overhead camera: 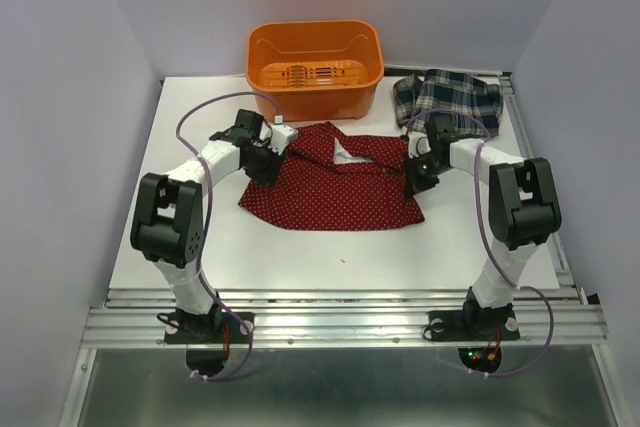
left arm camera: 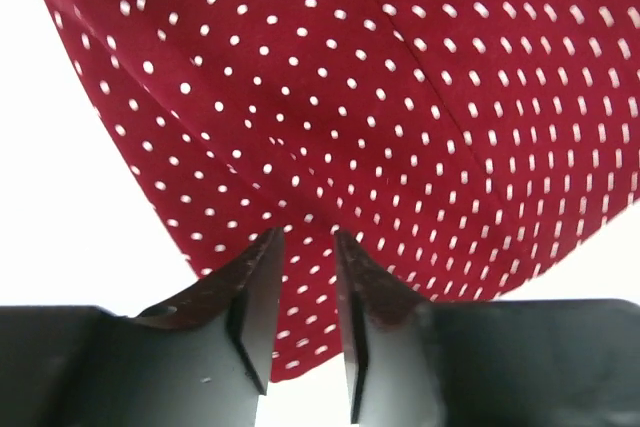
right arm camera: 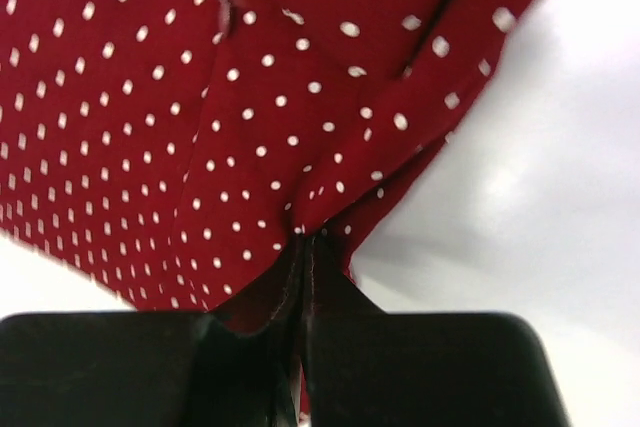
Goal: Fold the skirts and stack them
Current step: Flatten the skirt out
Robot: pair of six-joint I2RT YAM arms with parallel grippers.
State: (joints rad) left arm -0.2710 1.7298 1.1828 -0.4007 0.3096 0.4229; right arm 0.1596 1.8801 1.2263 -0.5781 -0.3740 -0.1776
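The dark red skirt (overhead camera: 335, 192) with tiny white dots lies spread on the white table, its pale lining showing at the top edge. My left gripper (overhead camera: 264, 160) is at the skirt's left upper edge. In the left wrist view its jaws (left arm camera: 307, 237) stand a little apart, with the red skirt (left arm camera: 400, 97) lying between and beyond them. My right gripper (overhead camera: 418, 175) is at the skirt's right edge. In the right wrist view it (right arm camera: 305, 237) is shut on a pinched fold of the red skirt (right arm camera: 200, 127). The plaid skirt (overhead camera: 450, 97) lies folded at the back right.
An orange plastic bin (overhead camera: 270, 72) stands at the back centre, just behind the red skirt. The white table (overhead camera: 340, 257) runs bare towards the near edge, with a metal rail (overhead camera: 340, 312) where the arm bases are bolted. Grey walls close in both sides.
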